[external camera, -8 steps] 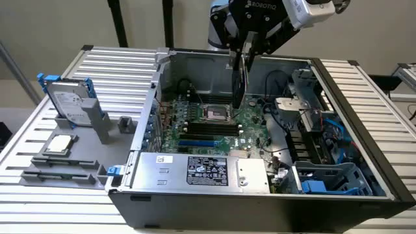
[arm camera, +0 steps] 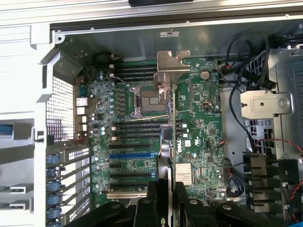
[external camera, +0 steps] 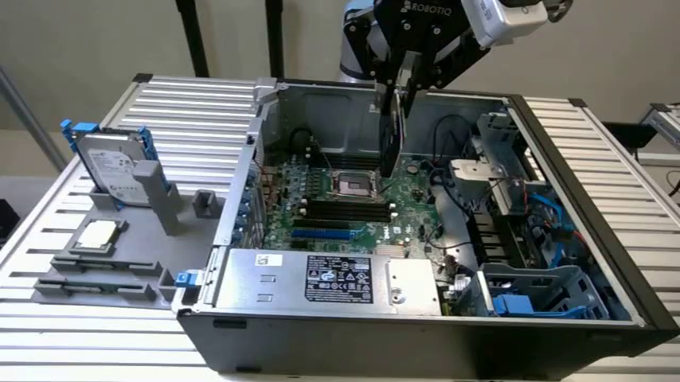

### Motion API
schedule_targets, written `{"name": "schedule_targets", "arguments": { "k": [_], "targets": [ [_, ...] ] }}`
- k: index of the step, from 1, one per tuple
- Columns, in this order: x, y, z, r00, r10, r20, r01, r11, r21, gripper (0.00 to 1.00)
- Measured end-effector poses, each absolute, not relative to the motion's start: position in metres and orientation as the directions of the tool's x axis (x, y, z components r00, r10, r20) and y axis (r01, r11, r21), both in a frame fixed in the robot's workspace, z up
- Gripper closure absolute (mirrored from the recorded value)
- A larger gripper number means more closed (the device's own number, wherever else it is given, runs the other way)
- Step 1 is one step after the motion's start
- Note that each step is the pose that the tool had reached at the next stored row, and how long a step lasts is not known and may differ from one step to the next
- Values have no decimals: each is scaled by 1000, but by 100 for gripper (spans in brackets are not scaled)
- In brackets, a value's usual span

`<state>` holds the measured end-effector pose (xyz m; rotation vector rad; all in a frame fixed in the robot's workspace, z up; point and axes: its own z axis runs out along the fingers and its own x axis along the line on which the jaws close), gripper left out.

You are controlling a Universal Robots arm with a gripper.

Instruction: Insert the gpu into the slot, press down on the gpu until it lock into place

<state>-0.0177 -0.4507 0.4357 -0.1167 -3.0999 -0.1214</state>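
Gripper point(external camera: 404, 78) is closed on the upper edge of the gpu point(external camera: 393, 131) and carries it on edge, long side horizontal. In the wrist view the gripper point(arm camera: 165, 195) pinches the thin card, and the gpu point(arm camera: 167, 135) runs away from the fingers to its silver bracket.

Position: the card hangs over the green motherboard point(external camera: 409, 208), just beside the CPU socket point(external camera: 353, 186) on the exterior view's right. The slot point(external camera: 321, 235) lies on the near side of the CPU socket, past the black memory slots, well apart from the card. Not inserted.

Handling (judgement): stiff, light to moderate in weight, fragile at the gold edge contacts and board components. Best gripped on the shroud and board edges, as it is now. The thin edge could pivot between the pads when pressed.

Count: one gpu, one blue slot point(arm camera: 132, 155), one CPU socket point(arm camera: 147, 101), one grey power supply box point(external camera: 318, 278).
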Motion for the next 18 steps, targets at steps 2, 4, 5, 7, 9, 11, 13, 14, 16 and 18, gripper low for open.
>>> {"name": "schedule_targets", "arguments": {
  "k": [2,4,5,7,9,11,13,14,16,18],
  "targets": [
    [-18,-451,436,-996,74,40,77,994,77,74],
    [-18,-451,436,-996,75,40,78,994,77,74],
    [-18,-451,436,-996,75,40,78,994,77,74],
    [-18,-451,436,-997,69,40,72,994,77,74],
    [-18,-451,435,-999,36,40,39,996,77,74],
    [-18,-451,435,-999,-2,40,1,997,77,74],
    [-18,-451,435,-998,-38,40,-35,996,77,74],
    [-18,-451,435,-998,-56,40,-53,996,77,74],
    [-18,-451,435,-995,-91,40,-88,993,77,74],
    [-18,-451,434,-991,-128,40,-125,989,77,74]
  ]
}}
